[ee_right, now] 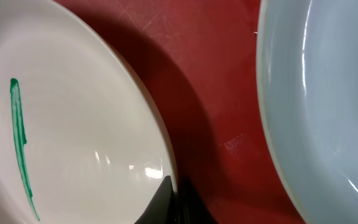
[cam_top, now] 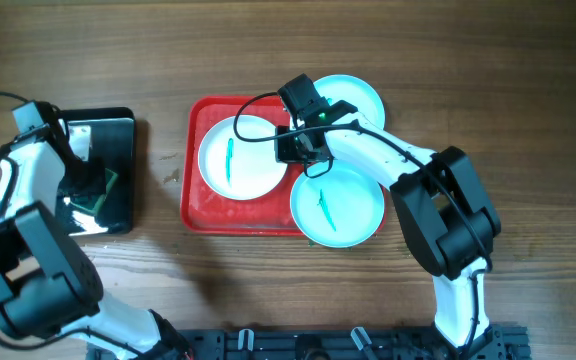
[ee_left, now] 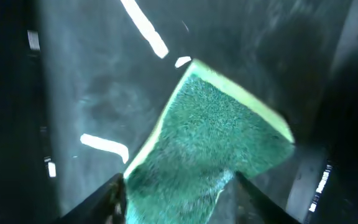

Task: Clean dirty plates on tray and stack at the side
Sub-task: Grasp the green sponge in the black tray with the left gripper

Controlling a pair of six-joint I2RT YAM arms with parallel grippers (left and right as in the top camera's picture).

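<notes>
Overhead view records three plates. One white plate (cam_top: 236, 157) lies flat inside the red tray (cam_top: 200, 210), left of frame centre, and carries a thin green smear. One pale aqua plate (cam_top: 340, 207) sits at the tray's lower right, overlapping its rim and reaching onto the table (cam_top: 468, 60); it also carries a green smear. A second aqua plate (cam_top: 360, 98) sits at the tray's upper right corner, partly covered by the right arm. Smeared plates counted: three. Trays counted: one red, one black.

Right gripper (cam_top: 296, 152) is at the right rim of the white plate, between the two aqua plates. Its jaws are closed. The right wrist view shows dark fingertips (ee_right: 168, 200) at that rim; whether the rim is pinched cannot be told.

Left gripper (ee_left: 180, 190) is over the black tray (cam_top: 123, 130) at far left of frame. Its jaws stand partly apart, one on each side of a single green sponge (ee_left: 216, 118) lying on the black tray. Firm contact on both sides cannot be confirmed.
</notes>
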